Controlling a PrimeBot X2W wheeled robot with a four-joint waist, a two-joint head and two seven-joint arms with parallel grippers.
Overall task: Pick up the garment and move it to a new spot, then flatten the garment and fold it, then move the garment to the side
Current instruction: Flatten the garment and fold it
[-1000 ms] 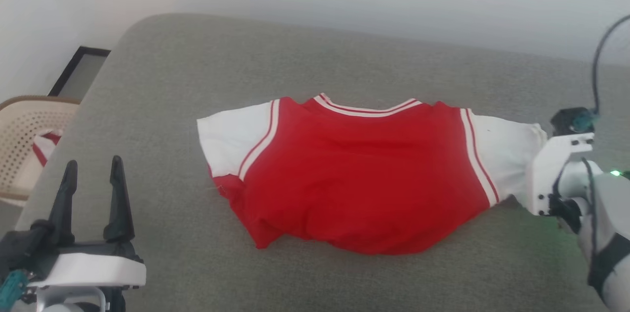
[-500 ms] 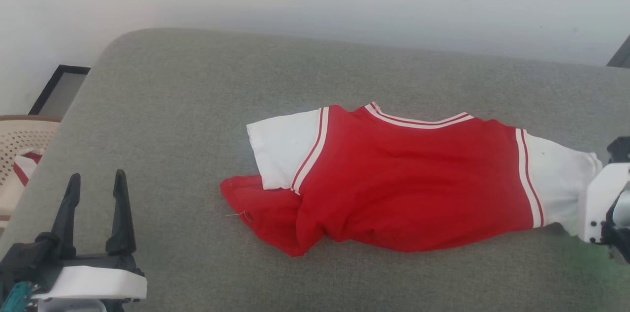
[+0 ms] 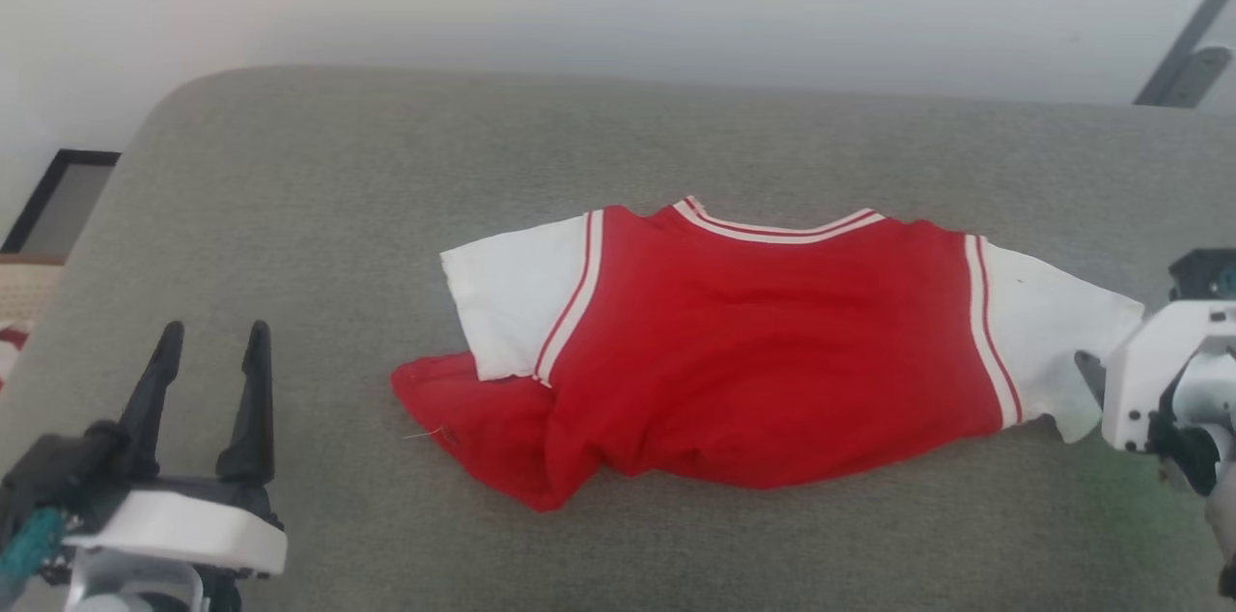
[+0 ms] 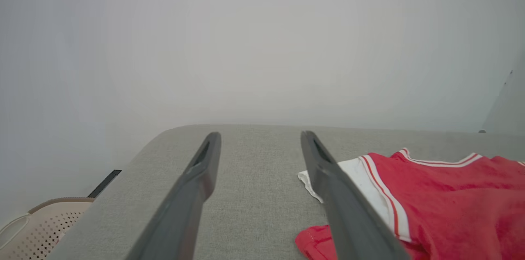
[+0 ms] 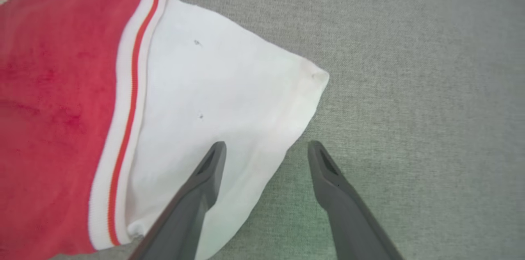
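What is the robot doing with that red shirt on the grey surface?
A two-armed robot is working on the garment, a red T-shirt with white sleeves that lies on the grey padded surface. The right gripper is open at the end of one white sleeve, holding nothing. The left gripper is open too, apart from the shirt. The lower hem is bunched up, so the shirt is not yet flat or folded.
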